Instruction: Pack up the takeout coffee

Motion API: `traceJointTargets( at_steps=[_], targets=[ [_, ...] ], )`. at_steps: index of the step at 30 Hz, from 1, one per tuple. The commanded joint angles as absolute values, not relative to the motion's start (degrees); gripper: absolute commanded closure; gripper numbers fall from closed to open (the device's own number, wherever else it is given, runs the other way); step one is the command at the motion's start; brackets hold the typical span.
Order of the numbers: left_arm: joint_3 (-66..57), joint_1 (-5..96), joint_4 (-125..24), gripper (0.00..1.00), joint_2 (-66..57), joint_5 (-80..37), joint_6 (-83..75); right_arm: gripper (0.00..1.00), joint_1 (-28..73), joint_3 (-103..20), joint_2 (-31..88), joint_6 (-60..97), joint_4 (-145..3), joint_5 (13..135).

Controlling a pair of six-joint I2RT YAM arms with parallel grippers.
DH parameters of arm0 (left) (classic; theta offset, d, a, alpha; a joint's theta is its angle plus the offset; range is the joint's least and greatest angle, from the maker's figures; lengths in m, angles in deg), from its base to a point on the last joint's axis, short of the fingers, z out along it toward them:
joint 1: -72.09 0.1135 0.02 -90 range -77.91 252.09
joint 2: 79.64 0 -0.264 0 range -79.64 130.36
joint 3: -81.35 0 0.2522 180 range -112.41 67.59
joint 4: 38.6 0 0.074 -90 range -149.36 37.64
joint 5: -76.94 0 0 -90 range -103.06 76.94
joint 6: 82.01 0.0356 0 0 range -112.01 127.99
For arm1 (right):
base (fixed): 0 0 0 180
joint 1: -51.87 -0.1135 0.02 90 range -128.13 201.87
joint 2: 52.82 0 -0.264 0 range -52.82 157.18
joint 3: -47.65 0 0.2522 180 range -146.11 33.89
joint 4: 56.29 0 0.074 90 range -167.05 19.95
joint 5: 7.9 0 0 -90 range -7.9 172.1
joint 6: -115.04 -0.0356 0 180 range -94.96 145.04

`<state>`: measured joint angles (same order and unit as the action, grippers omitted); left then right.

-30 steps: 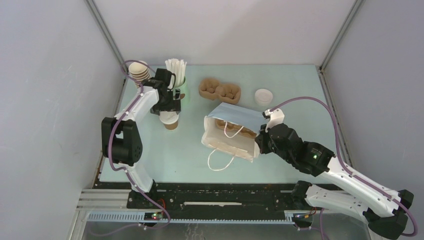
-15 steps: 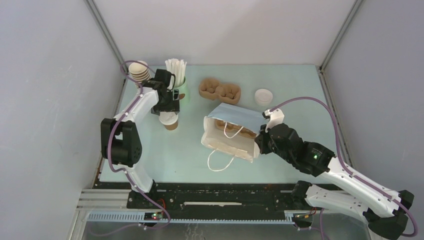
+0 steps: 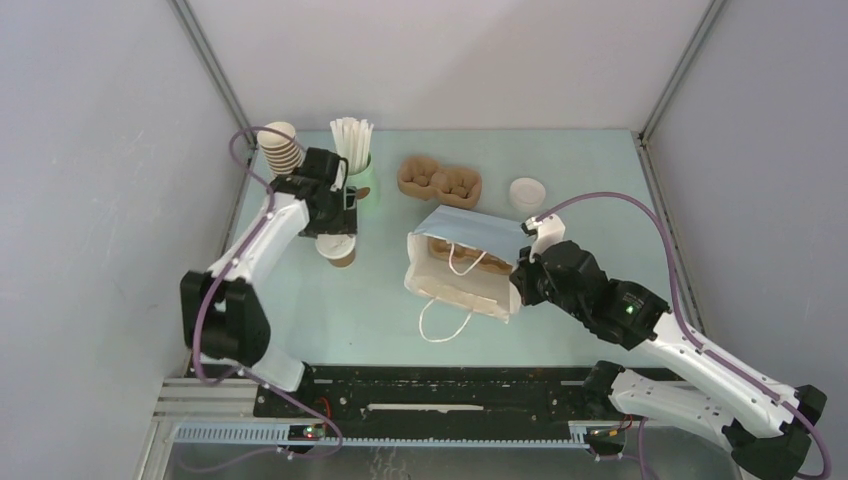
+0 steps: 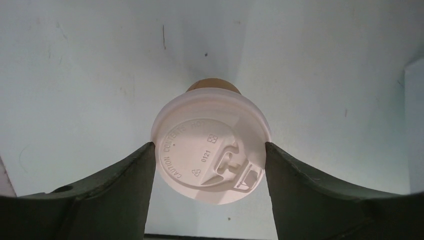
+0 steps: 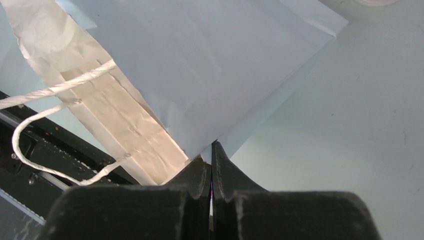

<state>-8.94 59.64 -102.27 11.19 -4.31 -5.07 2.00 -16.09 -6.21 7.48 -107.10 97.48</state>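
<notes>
- Left gripper (image 4: 209, 148) is down over the coffee cup (image 3: 339, 248), one dark finger (image 4: 125, 185) on each side of the white lid (image 4: 210, 142).
- Both fingers touch the lid's rim, so the gripper is clamped on the cup at lid height.
- The coffee cup is held upright just off the surface (image 3: 600, 180), at the left side, with its brown body showing just under the lid.
- Just behind that arm is a mint-green cup of white straws (image 3: 355, 150), and further left a leaning stack of brown cups (image 3: 281, 150).
- Right gripper (image 5: 211, 155) is pinched shut on the edge of the paper bag (image 3: 465, 275), with a sliver of paper caught between its fingertips.
- The bag lies on its side mid-surface, its mouth facing the near-left. One white cord handle (image 3: 440, 322) loops out on the surface.
- Something brown shows inside the bag's mouth, too small to name.
- Behind the bag sits a brown pulp cup carrier (image 3: 440, 182), apart from it.
- To the carrier's right, a loose white lid (image 3: 527, 192) rests on the surface.
</notes>
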Motion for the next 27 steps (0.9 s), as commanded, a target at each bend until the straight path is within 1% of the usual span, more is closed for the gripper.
traceJointTargets(
  at_steps=[1, 5, 10, 14, 17, 19, 24, 27],
  targets=[
    [-4.72, 57.34, -103.41, 0.42, -1.73, -5.41, -5.73, 1.0, 3.03, -18.17, -6.48, 11.88, -104.93, 93.78],
    [-1.51, 52.38, -103.97, 0.42, -13.45, -5.87, -4.53, 1.0, 3.95, -19.18, -5.4, 14.21, -104.55, 91.46],
    [-1.06, 46.17, -103.53, 0.45, -28.89, -8.36, -3.58, 1.0, 5.03, -20.59, -4.38, 17.88, -103.52, 86.94],
    [-1.05, 37.85, -101.85, 0.45, -38.68, -8.6, -2.74, 1.0, 6.41, -21.33, -4.23, 19.28, -102.43, 82.73],
    [-2.06, 32.55, -101.66, 0.47, -41.17, -6.75, -2.99, 1.0, 7.14, -22.36, -3.47, 18.61, -103.0, 82.89],
    [-4.03, 29.34, -102.17, 0.47, -41.04, -5.97, -3.0, 1.0, 7.55, -23.21, -2.55, 16.84, -104.46, 85.55],
    [-7.66, 21.26, -102.47, 0.49, -36.5, -5.11, -2.91, 1.0, 7.65, -25.93, -1.35, 7.58, -110.2, 95.1],
    [-8.97, 14.33, -100.9, 0.49, -32.88, -2.22, -2.21, 1.0, 7.66, -26.86, -1.73, 4.49, -114.29, 99.08]
  ],
)
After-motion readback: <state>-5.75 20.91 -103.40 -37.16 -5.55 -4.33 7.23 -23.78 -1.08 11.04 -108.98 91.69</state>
